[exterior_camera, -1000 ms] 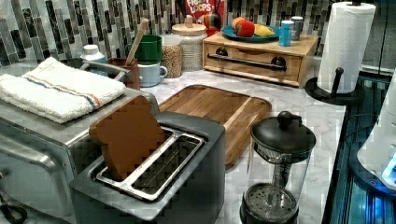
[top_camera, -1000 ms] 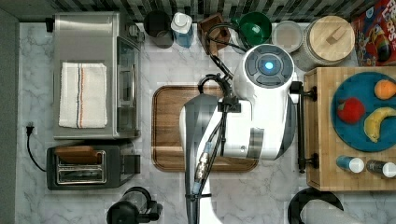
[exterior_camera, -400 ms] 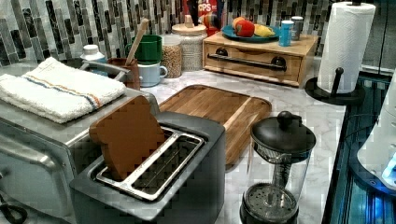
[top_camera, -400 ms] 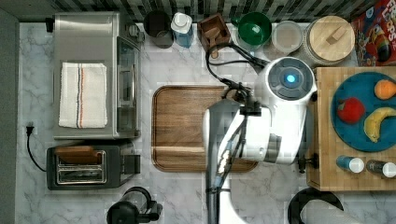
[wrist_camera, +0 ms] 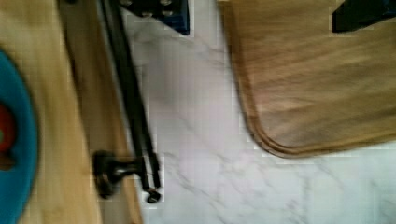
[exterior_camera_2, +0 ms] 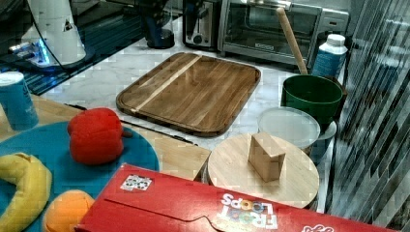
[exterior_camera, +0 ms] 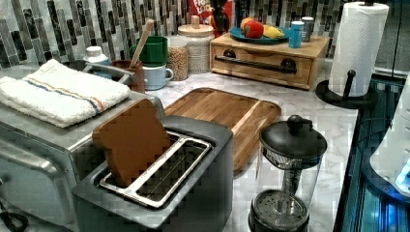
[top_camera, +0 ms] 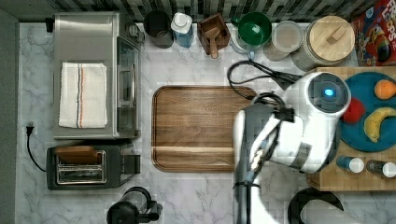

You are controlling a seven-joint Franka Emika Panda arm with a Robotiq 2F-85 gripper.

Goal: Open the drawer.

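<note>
so i judge the drawer point(exterior_camera: 263, 65) stiff; grab its black bar handle point(wrist_camera: 133, 102) mid-length. finger state: open.

Top view: arm point(top_camera: 299, 126) covers the drawer front and handle beside the walnut tray point(top_camera: 196, 126); hand under the arm, fingers not readable. Cereal box point(top_camera: 377, 35) cut by the frame edge. Wrist view: blurred; black bar handle point(wrist_camera: 133, 102) runs out of frame at one end, blue plate point(wrist_camera: 16, 140) cropped. Left view: drawer point(exterior_camera: 263, 65) far off, small beyond the tray.
</note>
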